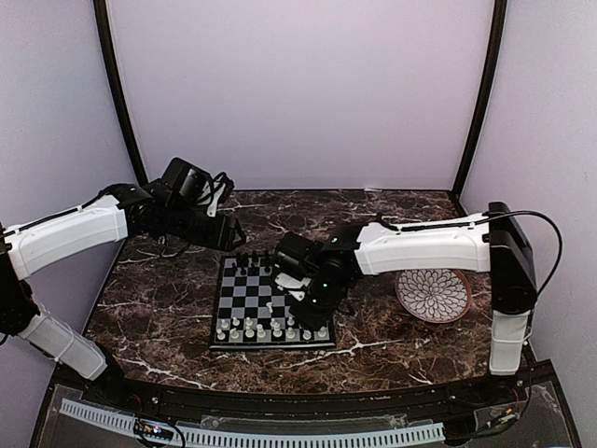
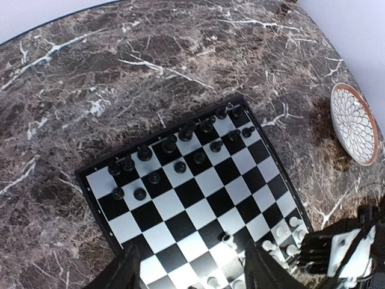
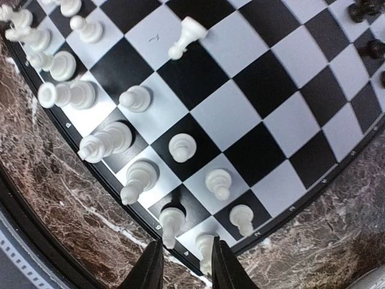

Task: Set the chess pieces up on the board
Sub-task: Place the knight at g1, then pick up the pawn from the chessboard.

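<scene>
Board (image 1: 247,299) at centre of desk (image 1: 159,308). Black pieces (image 1: 244,262) line side facing far edge, white pieces (image 1: 252,329) line side facing near edge. Right fingers (image 3: 155,271) narrowly parted, one white piece between tips, grip unclear. Left fingers (image 2: 129,272) wide, empty. Risk: crowded neighbours toppled by any sideways drift.

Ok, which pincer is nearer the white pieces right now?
Right. The right pincer hangs over the near right corner of the board, just above the white pieces. The left pincer is raised beyond the far left corner, by the black pieces.
</scene>
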Available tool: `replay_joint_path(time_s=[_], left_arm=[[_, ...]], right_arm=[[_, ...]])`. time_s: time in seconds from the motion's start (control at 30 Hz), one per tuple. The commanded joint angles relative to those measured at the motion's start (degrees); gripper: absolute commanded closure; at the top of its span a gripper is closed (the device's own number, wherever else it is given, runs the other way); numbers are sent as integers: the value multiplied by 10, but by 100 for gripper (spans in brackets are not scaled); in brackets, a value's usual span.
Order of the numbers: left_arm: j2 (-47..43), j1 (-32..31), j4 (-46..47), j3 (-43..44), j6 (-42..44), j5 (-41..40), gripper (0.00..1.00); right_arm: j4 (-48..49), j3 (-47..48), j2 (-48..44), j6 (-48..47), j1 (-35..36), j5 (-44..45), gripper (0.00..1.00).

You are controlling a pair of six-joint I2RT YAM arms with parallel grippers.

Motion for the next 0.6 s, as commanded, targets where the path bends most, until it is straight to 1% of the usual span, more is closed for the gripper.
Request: replay_joint_path(time_s=[0.0, 0.03, 0.1, 0.13, 0.17, 0.2, 0.27, 0.33, 0.4, 0.57], left_arm=[[-5, 1, -41, -17, 59, 105, 43], [-4, 1, -41, -21, 82, 122, 44], [-4, -2, -40, -36, 126, 185, 46], [-3, -4, -39, -44, 146, 197, 46], [-2, -11, -41, -46, 192, 206, 46], [2, -15, -48, -48, 217, 206, 46], [13, -28, -56, -44, 305, 187, 46], [31, -38, -68, -32, 361, 160, 45], [53, -43, -70, -19, 400, 136, 45], [113, -61, -64, 4, 449, 90, 45]], right_arm=[[6, 6, -81, 12, -38, -10, 71], [16, -3, -92, 19, -48, -16, 71], [38, -22, -111, 33, -70, -24, 71], [52, -31, -120, 40, -79, -39, 71], [62, -38, -127, 47, -88, -48, 71], [69, -45, -134, 55, -96, -55, 71], [74, -53, -145, 64, -108, -67, 71], [72, -57, -152, 65, -116, -76, 71], [64, -60, -157, 58, -121, -79, 71], [46, -74, -173, 40, -129, -82, 71]])
